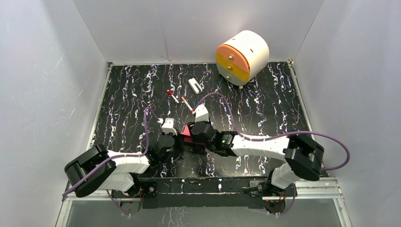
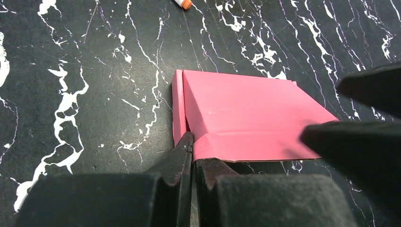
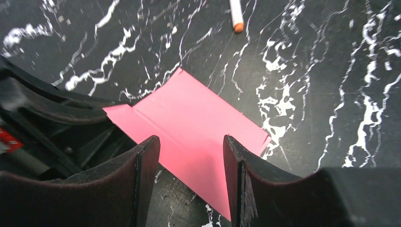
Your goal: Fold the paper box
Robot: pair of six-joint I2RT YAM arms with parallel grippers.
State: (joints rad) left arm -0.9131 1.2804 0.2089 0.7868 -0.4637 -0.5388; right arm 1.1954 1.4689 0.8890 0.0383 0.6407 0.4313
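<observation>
While the left hand (image 2: 193,142) sits fully closed, tips at the near corner of the paper box (image 2: 246,113) (can't tell if card is nipped), the right hand (image 3: 191,142) hangs partly open over it, gripping nothing. Box sits partly folded mid-worktop (image 1: 127,94). Beyond: orange-tipped pen (image 3: 235,14), then round drawer unit (image 1: 242,56) at the far edge.

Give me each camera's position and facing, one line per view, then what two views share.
Top external: above and behind the arms, looking down on the black marbled table; both arms show, meeting at the pink-red card paper box.
Left wrist: on the left arm, looking low along the shut left gripper pinching the box's near corner.
Right wrist: on the right arm, looking down between the open right gripper's fingers onto the box.
Shared: both wrist views show the box and a white orange-tipped pen.
</observation>
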